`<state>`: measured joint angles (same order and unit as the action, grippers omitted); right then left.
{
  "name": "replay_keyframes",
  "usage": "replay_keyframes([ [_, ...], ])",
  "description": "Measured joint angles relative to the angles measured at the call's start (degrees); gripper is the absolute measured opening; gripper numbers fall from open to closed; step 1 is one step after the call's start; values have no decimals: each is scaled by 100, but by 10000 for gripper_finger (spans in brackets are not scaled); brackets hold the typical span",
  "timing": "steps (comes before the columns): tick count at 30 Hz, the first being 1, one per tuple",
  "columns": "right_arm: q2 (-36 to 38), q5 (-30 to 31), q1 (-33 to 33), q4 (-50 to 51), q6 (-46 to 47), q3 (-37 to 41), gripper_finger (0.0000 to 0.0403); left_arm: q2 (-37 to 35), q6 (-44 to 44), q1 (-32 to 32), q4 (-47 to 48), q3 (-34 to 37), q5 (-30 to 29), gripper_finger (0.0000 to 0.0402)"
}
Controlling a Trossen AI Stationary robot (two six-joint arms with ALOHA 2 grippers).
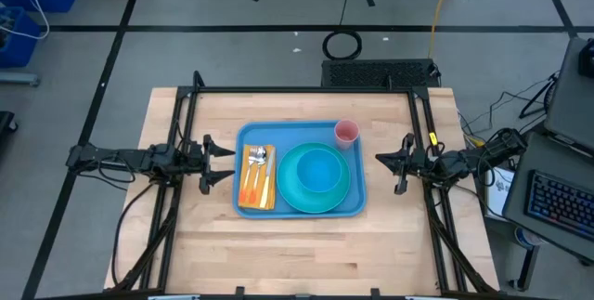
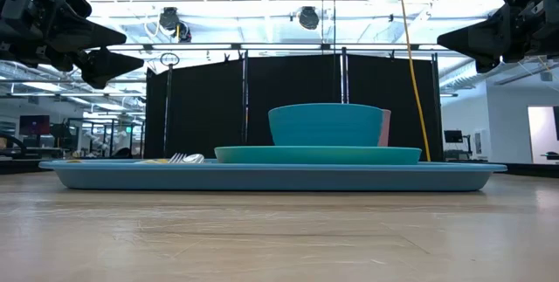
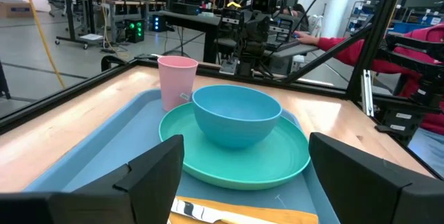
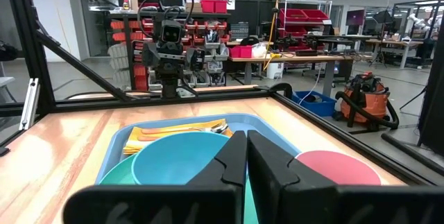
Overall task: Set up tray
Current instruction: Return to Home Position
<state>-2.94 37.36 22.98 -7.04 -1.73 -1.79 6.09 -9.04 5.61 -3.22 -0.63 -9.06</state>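
Laid tray, arms parked.
The left tool hung released and empty off the tray's left end; the right tool hung clenched on nothing off its right end, apparently kept clear so nothing gets nudged. The tray lay mid-desk, carrying cutlery on a yellow napkin, bowl on plate, and pink cup at its far right corner.

- The table is pale planked wood with visible grain and a soft sheen.
- The tray is smooth blue plastic, faintly glossy.
- The plate and bowl look like smooth, matt turquoise plastic.
- The cup is matt pink plastic.
- The fork is shiny metal.
- The napkin is yellow; whether cloth or paper cannot be told.
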Motion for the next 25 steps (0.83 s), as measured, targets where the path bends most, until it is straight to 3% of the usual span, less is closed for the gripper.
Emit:
replay_keyframes([
  [25,0,0,-2,-1,1,-1,4,1,0,-1,0,-1,0,313],
])
